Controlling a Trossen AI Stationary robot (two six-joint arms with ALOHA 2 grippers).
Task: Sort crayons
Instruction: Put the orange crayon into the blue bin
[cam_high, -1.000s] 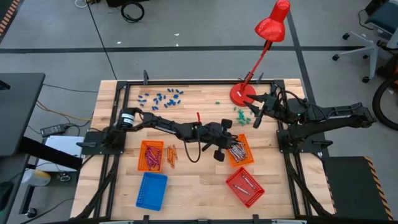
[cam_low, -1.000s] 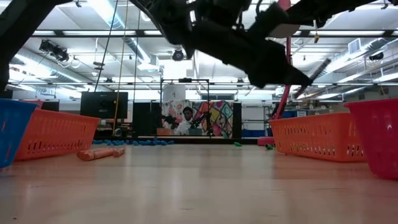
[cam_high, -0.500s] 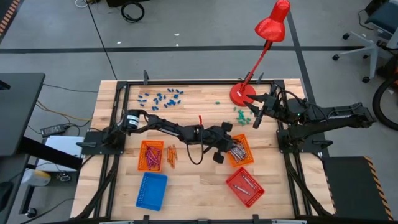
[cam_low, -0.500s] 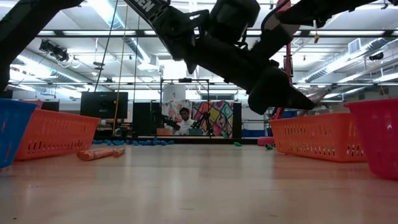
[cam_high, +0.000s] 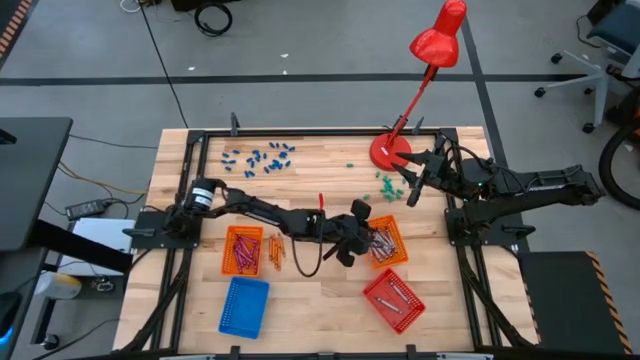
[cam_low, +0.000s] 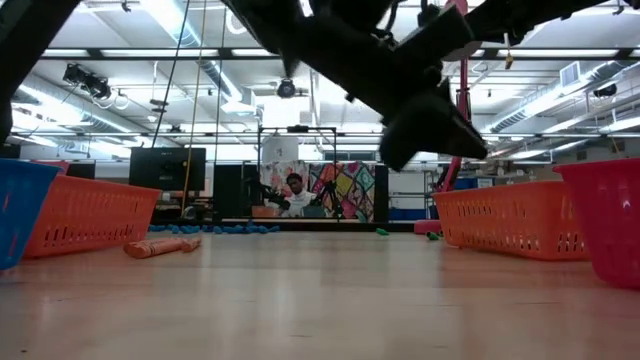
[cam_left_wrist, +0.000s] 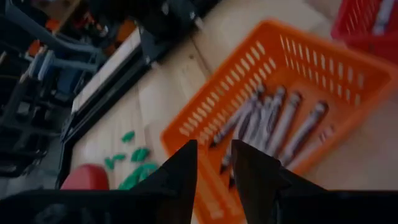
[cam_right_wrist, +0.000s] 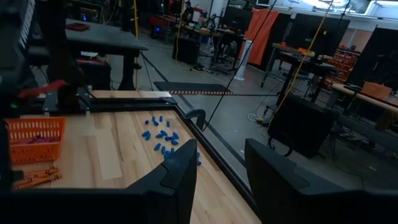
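Grey-silver crayons (cam_left_wrist: 267, 121) lie in the orange basket (cam_high: 386, 241) right of centre. My left gripper (cam_left_wrist: 214, 177) hovers open just left of that basket (cam_left_wrist: 323, 68), with nothing between its fingers. Loose orange crayons (cam_high: 276, 251) lie on the table beside a second orange basket (cam_high: 243, 250), which holds pink crayons. More crayons lie in the red basket (cam_high: 393, 298). My right gripper (cam_high: 410, 185) waits open at the far right, above the table and next to the lamp base.
A blue basket (cam_high: 244, 305) stands at the near left. Blue pieces (cam_high: 260, 157) are scattered at the far left and green pieces (cam_high: 385, 183) near the red lamp's base (cam_high: 393, 150). A black cable loops under my left arm (cam_high: 305, 250).
My left gripper has rolled about its wrist and drawn back a little from the orange basket with the grey crayons, toward the table's left and near edge.
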